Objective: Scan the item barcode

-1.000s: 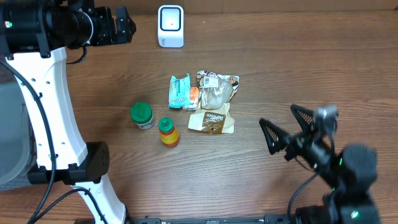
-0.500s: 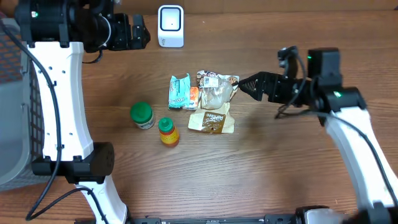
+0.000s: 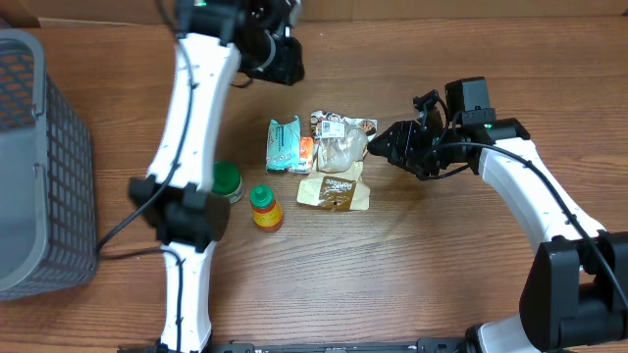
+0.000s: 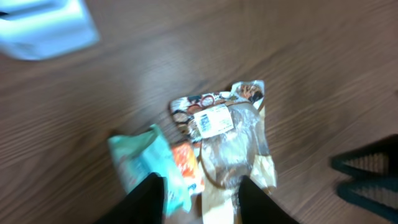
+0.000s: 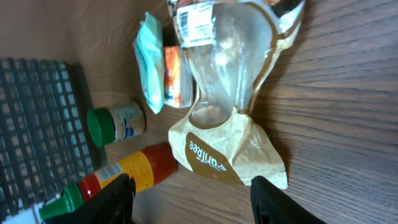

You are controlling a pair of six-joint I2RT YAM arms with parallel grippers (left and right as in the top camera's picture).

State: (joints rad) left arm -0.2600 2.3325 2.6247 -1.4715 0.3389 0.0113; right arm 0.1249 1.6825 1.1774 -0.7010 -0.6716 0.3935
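Wooden table (image 3: 471, 294) under everything, with a grey mesh basket (image 3: 39, 167) at its left edge, likely parked there for goods once scanned. Left arm (image 3: 191, 147) stretched to the far edge, bringing the left gripper (image 4: 202, 183) near a blurred white block taken for the scanner (image 4: 46, 28), but seemingly heading for the packets; fingers parted with nothing between, so released. Right gripper (image 5: 196, 186) lowered near the table's middle, just right of the brown window pouch (image 3: 339, 162), likewise parted and empty, apparently lined up to lift that pouch. Pouch lying flat at the centre, touching an orange packet (image 3: 306, 154), with a teal packet (image 3: 283, 144) just beyond. Nearer the front-left, a green-lidded jar (image 3: 226, 181) and a sauce bottle (image 3: 265, 208) side by side, apart from both grippers. Smallest, the white printed label (image 5: 194, 22) at the pouch's far end, facing up, presumably the barcode and so readable from above.
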